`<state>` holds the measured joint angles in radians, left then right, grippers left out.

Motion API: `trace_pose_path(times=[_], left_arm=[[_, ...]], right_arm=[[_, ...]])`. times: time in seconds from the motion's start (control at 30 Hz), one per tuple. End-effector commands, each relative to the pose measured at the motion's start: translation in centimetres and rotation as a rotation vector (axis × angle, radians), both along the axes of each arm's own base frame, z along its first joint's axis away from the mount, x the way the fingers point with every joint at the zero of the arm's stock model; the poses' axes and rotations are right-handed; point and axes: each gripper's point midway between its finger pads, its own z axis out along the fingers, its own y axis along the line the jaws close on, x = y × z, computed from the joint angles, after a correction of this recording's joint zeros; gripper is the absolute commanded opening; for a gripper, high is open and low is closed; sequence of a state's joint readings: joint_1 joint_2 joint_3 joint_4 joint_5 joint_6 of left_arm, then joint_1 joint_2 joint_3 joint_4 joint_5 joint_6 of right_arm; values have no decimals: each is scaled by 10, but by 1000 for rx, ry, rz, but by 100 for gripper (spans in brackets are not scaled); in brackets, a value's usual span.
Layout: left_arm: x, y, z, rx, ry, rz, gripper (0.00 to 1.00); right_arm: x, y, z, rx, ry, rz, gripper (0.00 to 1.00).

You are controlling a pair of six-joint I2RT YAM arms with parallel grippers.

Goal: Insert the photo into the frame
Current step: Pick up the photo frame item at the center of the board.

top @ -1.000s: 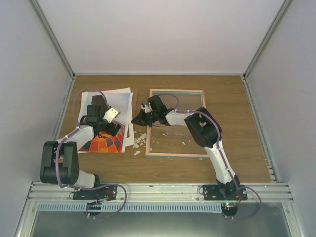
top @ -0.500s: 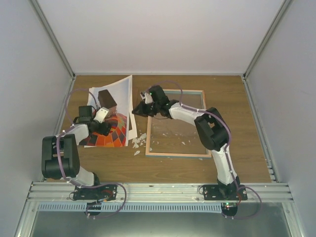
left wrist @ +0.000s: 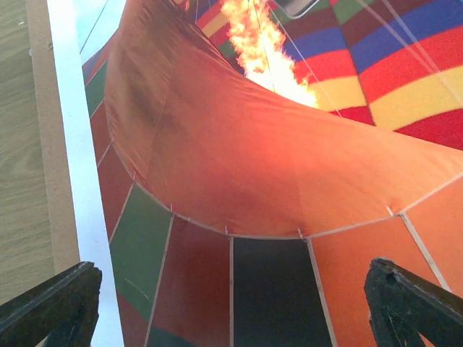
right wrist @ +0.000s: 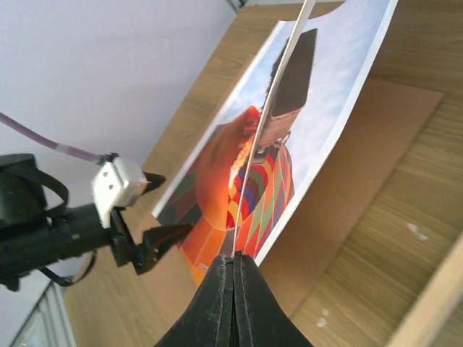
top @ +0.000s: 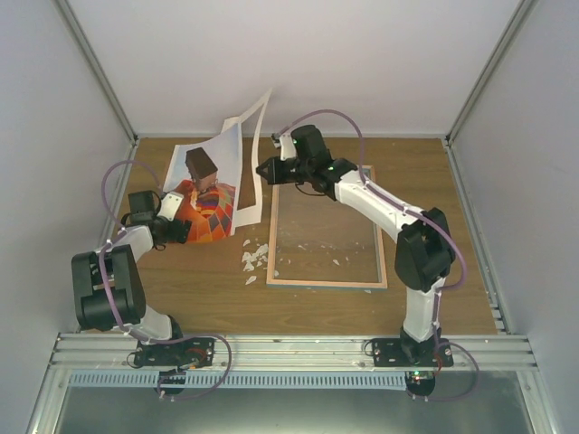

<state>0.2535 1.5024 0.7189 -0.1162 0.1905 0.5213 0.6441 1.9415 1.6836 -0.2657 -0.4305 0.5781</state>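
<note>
While the right fingers are pressed together on the edge of a thin white sheet, the photo is seen just beyond the spread left fingers.

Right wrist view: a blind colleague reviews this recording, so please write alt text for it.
The right gripper is shut on a thin sheet seen edge-on, in front of the tilted hot-air-balloon photo. Beyond, the left gripper stands open by the photo's edge.

No text, label, brand, number or sign can be read anywhere in these views of the scene.
</note>
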Motion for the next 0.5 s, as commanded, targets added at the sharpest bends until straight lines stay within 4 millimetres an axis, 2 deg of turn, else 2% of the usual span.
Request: trace_pose_path(times=[0.0,0.13,0.33,0.47], left_arm=[[13,3,16,-14,-59,9,99],[13,1,21,-18,-63,-3,99],[12,-2,23,-23,-62,-21,99],[15,-4,24,-38,-61,-23,99]], right_arm=[[-16,-20,-14,-120,-24,32,1],[-20,-42,-10,-170,-49,27,1],[-31,-105,2,-243,-105,-11,1],[-47,-144,-5,-240,-83,13,1]])
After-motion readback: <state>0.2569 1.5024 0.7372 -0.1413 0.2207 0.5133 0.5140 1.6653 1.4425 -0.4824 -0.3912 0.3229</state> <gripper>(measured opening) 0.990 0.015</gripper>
